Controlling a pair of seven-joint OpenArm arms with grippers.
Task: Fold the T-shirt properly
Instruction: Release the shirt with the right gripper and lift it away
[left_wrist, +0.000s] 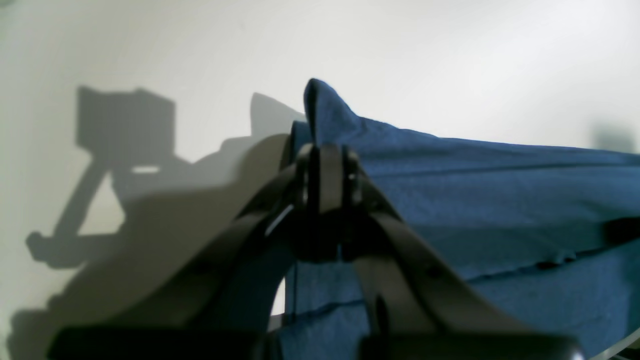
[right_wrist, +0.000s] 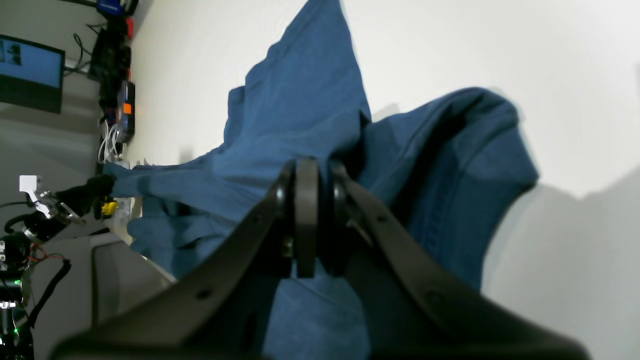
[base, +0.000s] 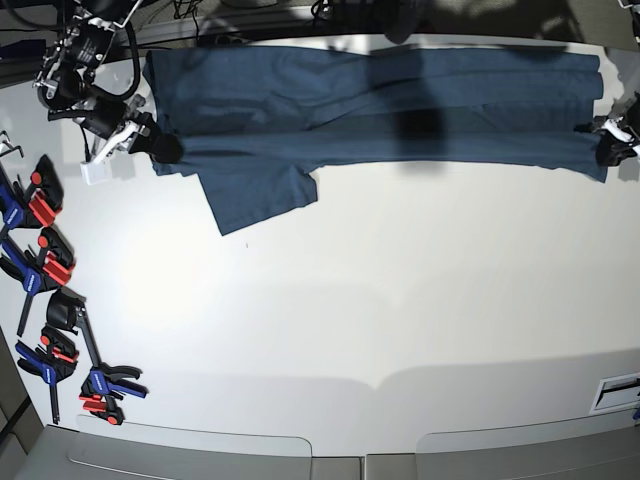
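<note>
The dark blue T-shirt (base: 380, 110) lies stretched as a long band across the far side of the white table (base: 400, 320), one sleeve (base: 262, 195) spreading toward the front. My right gripper (base: 160, 150) is shut on the shirt's left end; in the right wrist view its jaws (right_wrist: 312, 175) pinch bunched blue cloth (right_wrist: 295, 115). At the right end my left gripper (base: 603, 152) is shut on the other end. In the left wrist view its closed tips (left_wrist: 327, 165) hold a raised fold of the fabric (left_wrist: 500, 190).
Several blue and red clamps (base: 40, 210) lie along the table's left edge, with more (base: 105, 385) near the front left corner. A monitor (right_wrist: 30, 72) and cabled electronics (right_wrist: 122, 107) sit beyond the table edge in the right wrist view.
</note>
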